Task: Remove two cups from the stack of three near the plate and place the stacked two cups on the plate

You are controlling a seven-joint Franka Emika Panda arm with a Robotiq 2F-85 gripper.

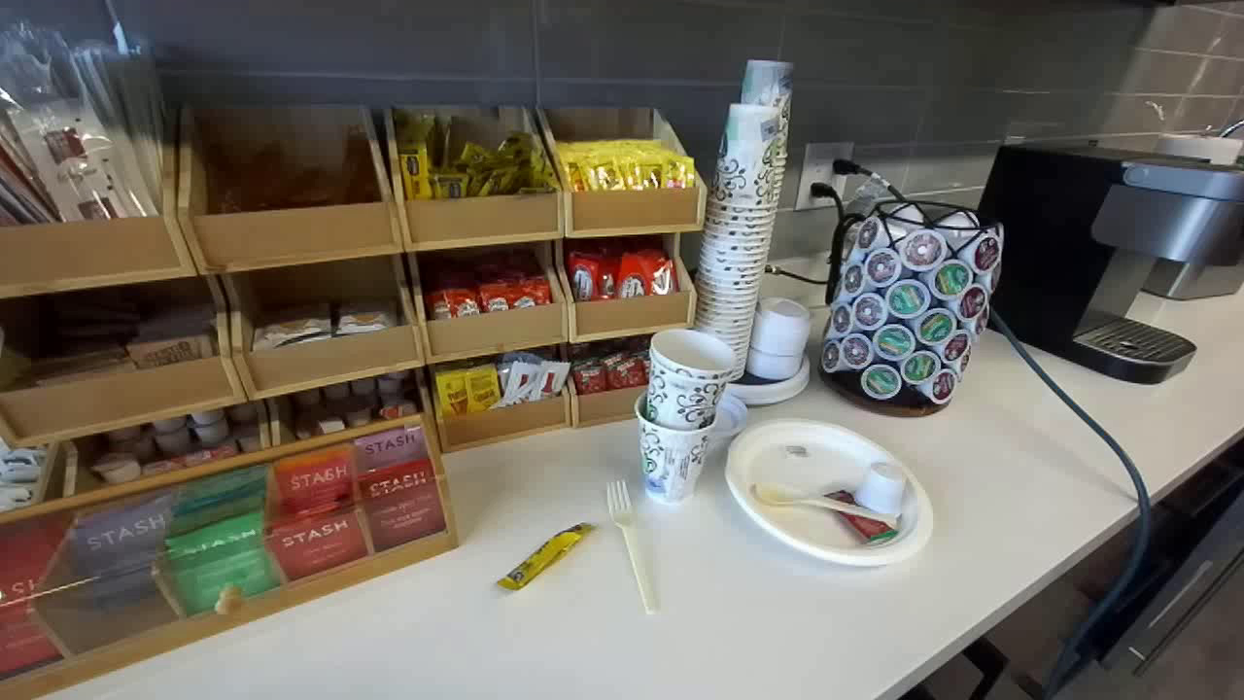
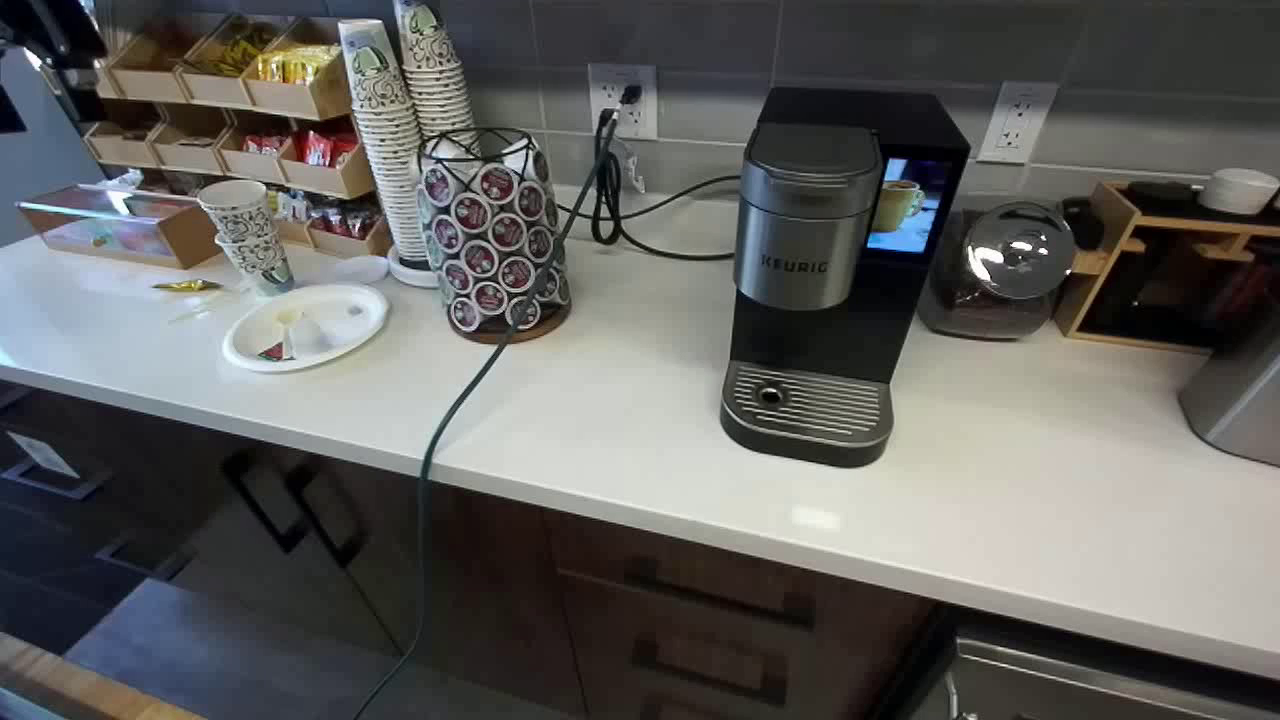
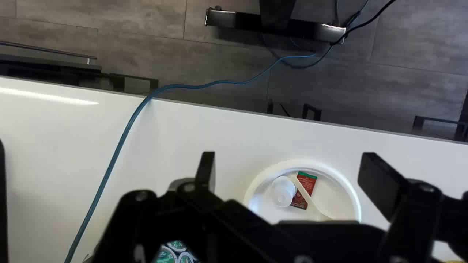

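The stack of three small white paper cups with dark greenish print (image 1: 673, 459) stands upright on the counter beside the plate; it also shows in an exterior view (image 2: 262, 262). The two cups (image 1: 688, 397) appear to be its raised upper part, nested in the lower cup; their number is hard to tell. The plate (image 1: 826, 549) is round and white, and holds a spoon, a red packet and a small white pod. It also shows in both the other exterior view (image 2: 255, 362) and the wrist view (image 3: 351, 186). My gripper (image 3: 289, 168) is open and empty above the plate. The stack is out of the wrist view.
Tall columns of cups (image 1: 734, 253) stand behind the stack. A coffee-pod holder (image 1: 909, 311) stands near the plate. A fork (image 1: 634, 554) and yellow packet (image 1: 544, 557) lie before the stack. A wooden organizer (image 1: 311, 233) and a cable (image 2: 450, 420) are also there.
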